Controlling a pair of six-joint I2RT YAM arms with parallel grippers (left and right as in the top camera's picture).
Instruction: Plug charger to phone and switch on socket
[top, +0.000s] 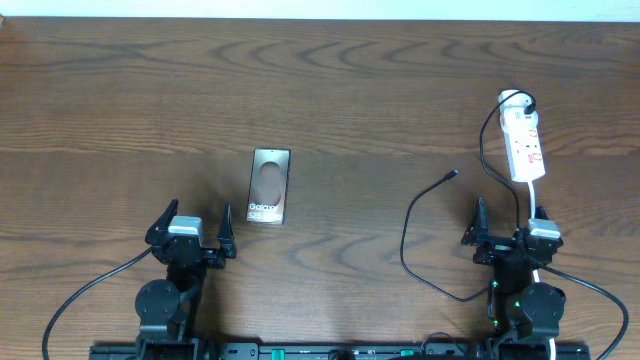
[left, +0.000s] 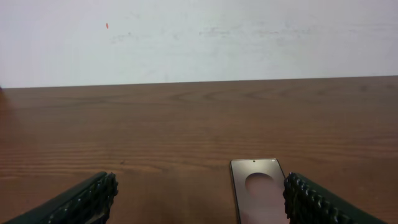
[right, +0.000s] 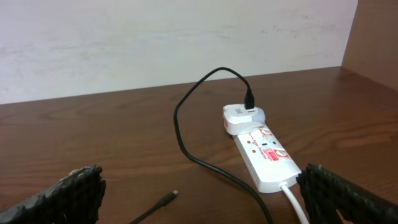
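Observation:
The phone (top: 269, 185) lies flat on the wooden table, left of centre, its screen showing a pale oval and "Galaxy" lettering. My left gripper (top: 196, 216) stands open and empty just near and left of it; the left wrist view has the phone (left: 258, 193) beside the right finger. The white socket (top: 524, 148) lies at the far right. The charger's black cable (top: 408, 235) runs from a white adapter (top: 513, 100) on the socket's far end, and its plug tip (top: 455, 174) rests loose on the table. My right gripper (top: 510, 215) is open and empty, near of the socket (right: 267, 158) and the plug tip (right: 173, 195).
The socket's white lead (right: 295, 202) runs back toward my right arm, beside its right finger. The black cable (right: 180, 124) loops across the table between the right gripper and the socket. A pale wall stands behind the table's far edge.

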